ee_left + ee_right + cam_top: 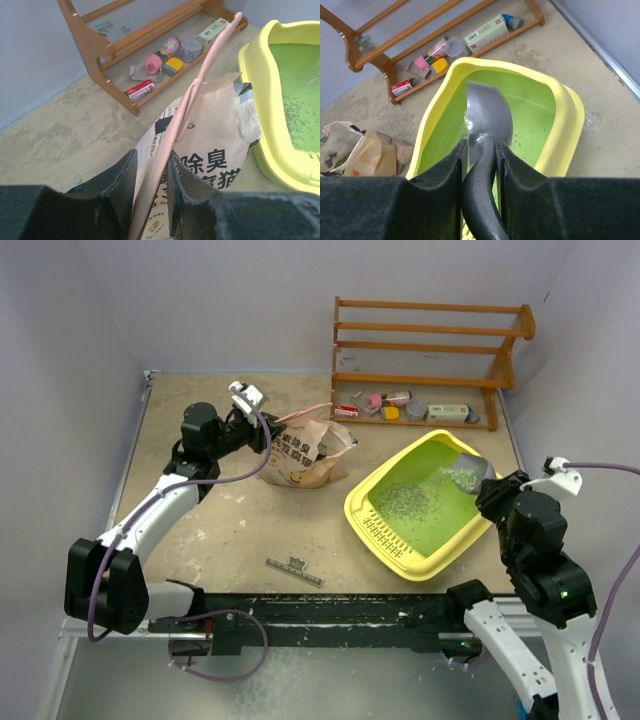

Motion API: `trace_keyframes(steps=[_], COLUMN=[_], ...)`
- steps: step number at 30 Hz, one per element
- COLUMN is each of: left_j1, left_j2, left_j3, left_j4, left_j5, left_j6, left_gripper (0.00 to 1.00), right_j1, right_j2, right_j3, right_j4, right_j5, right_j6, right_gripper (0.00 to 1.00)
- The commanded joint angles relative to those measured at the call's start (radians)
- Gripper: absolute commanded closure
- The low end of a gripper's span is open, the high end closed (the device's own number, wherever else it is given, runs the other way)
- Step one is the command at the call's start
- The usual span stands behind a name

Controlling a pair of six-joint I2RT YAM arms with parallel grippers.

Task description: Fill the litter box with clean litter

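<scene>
Tabletop (pixel 230 530) | litter box (pixel 396 542) diagonal, slotted end near-left | right pincer (pixel 481 146) pinching scoop (pixel 489 112) | left pincer (pixel 152 159) pinching, seemingly, bag strap (pixel 200 85)

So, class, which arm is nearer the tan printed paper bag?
Left. Left arm: jaws clamped on a pink strip at the tan printed paper bag. Right arm: holding a grey scoop over the yellow plastic litter box.
</scene>
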Motion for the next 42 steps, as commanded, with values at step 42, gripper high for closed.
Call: trace_keyframes(steps=[42], left_j1=[0.003], left_j2=[0.019], left_j3=[0.055], left_j4=[0.041], left_j5=[0.057], left_j6=[-0.008], left_gripper=[0.75], right_j1=[0.006], right_j2=[0.297], right_j3=[0.358], right_j4=[-0.104], right_j5=[-0.113], right_j6=[-0.434], right_gripper=[1.0])
